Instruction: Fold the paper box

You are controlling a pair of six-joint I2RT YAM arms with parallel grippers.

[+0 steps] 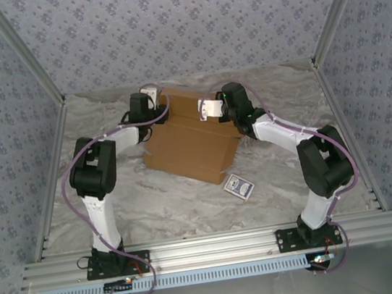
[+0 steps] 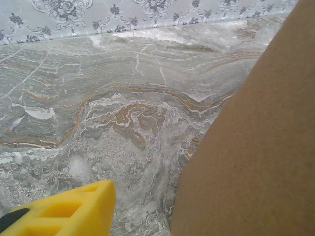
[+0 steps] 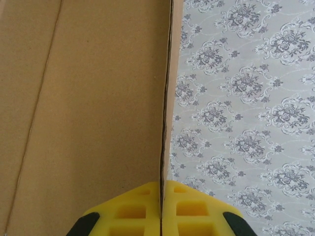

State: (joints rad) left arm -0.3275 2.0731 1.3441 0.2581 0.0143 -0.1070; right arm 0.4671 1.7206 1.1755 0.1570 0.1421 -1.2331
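Marbled tabletop (image 1: 146,205), floral-papered walls on three sides. Paper box (image 1: 188,144) is found between the two wrists, partly raised and not yet closed up. Right gripper (image 3: 161,191) is pinched shut on a thin upright edge of the box; the panel runs ahead and to the left of its fingers. Left gripper (image 1: 148,97) is set at the box's other far corner; it is not gripping.

Step judged: a side wall being stood up. Next, the pinched panel would need swinging about its crease while the opposite side is steadied.

Overhead, the whole box and a small blue card (image 1: 238,186) in front of the box are given. At the left wrist, one yellow finger (image 2: 74,209) is seen with cardboard close on its right; contact is not discernible.
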